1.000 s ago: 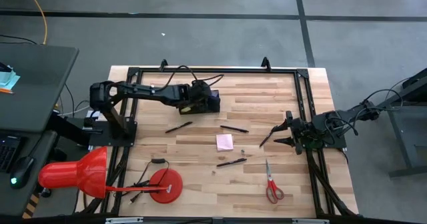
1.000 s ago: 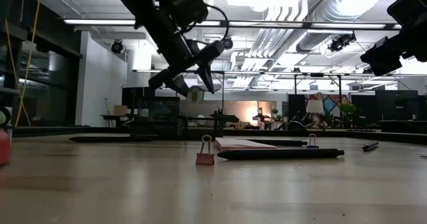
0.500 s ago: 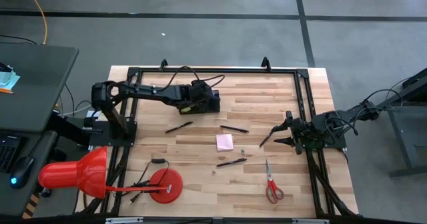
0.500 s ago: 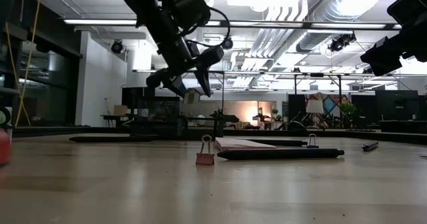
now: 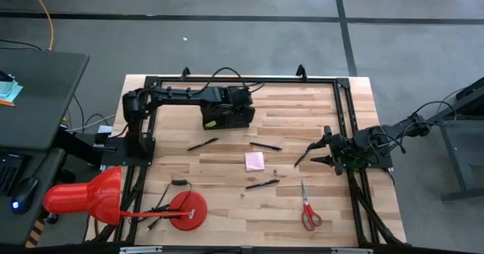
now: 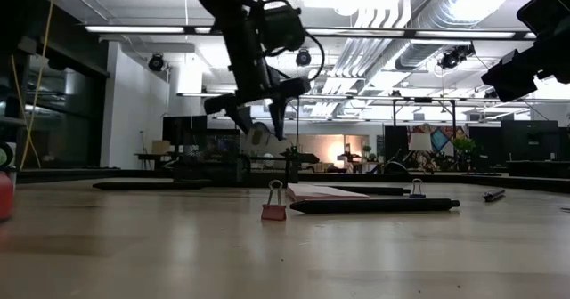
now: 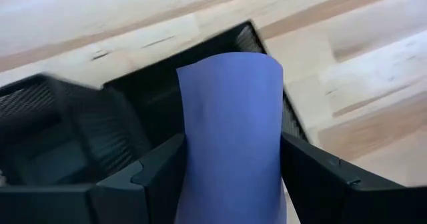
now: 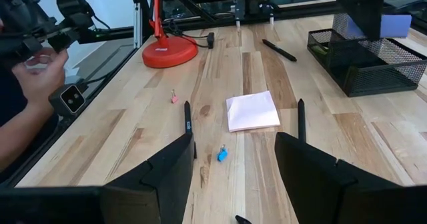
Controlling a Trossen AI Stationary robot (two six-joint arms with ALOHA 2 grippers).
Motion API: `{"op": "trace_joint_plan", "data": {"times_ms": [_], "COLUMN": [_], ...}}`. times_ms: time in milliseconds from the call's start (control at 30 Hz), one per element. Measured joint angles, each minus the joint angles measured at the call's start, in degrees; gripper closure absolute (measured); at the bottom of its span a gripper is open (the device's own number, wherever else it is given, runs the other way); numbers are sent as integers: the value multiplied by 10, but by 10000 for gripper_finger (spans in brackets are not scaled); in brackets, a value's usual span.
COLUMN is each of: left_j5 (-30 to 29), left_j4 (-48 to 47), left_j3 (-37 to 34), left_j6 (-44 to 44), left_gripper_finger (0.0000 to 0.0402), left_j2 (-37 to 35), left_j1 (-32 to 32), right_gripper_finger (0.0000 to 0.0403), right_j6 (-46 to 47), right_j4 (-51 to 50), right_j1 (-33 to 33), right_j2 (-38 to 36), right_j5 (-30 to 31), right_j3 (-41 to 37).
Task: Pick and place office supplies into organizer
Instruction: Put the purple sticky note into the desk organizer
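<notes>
Wooden slats fill the table (image 5: 227, 209), and at its far side sits the black mesh organizer (image 5: 227, 116), mostly hidden from above by the left gripper (image 5: 225, 110) poised over it. Through the left wrist camera the purple sticky-note pad (image 7: 230, 137) is pinched between the two dark fingers (image 7: 160, 177), its free end hanging over an organizer compartment; which compartment, I cannot tell. From table height the pad is hard to make out against the dark gripper (image 6: 258, 112), which hangs well above the tabletop.

Moving outward: the pink sticky-note pad (image 5: 255, 160) lies flat mid-table, with slim black pens around it, one (image 5: 265, 146) just beyond it, one (image 5: 202, 144) off toward the left arm, one (image 5: 262, 184) on the near side. A tiny blue piece (image 8: 222, 155) lies beside the pad, too small to identify. A small pink binder clip (image 6: 273, 208) stands in the low view's foreground. The red-handled scissors (image 5: 308, 209) lie near the front edge on the right side.

The right gripper (image 5: 321, 153) waits at the right edge, fingers spread with nothing between them, a pen (image 5: 302, 157) close by its tips. The red lamp's round base (image 5: 187, 211) rests near the front left, its shade (image 5: 83, 196) overhanging the table edge. In the right wrist view, a person's hand (image 8: 40, 74) shows, cut off at the frame's edge.
</notes>
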Motion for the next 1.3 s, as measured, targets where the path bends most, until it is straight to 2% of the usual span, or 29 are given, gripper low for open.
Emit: {"op": "trace_joint_plan", "data": {"times_ms": [200,733,867,1033,1167,1300], "left_j5": [13,37,48,40,10,-14], "left_j4": [-4,6,18,16,-5,-4], "left_j3": [14,14,15,15,14,13], "left_j6": [-40,-28,-18,-8,-12,-15], "left_gripper_finger": [186,180,154,98,52,32], "left_j2": [25,44,47,47,48,49], "left_j1": [4,15,14,13,15,15], "right_gripper_finger": [196,196,196,196,196,197], "right_j6": [0,0,0,0,0,0], "right_j4": [0,0,-1,0,0,0], "right_j1": [0,0,0,0,0,0], "right_j2": [0,0,0,0,0,0], "right_j5": [0,0,0,-1,-1,-1], "right_j3": [0,0,0,0,0,0]}}
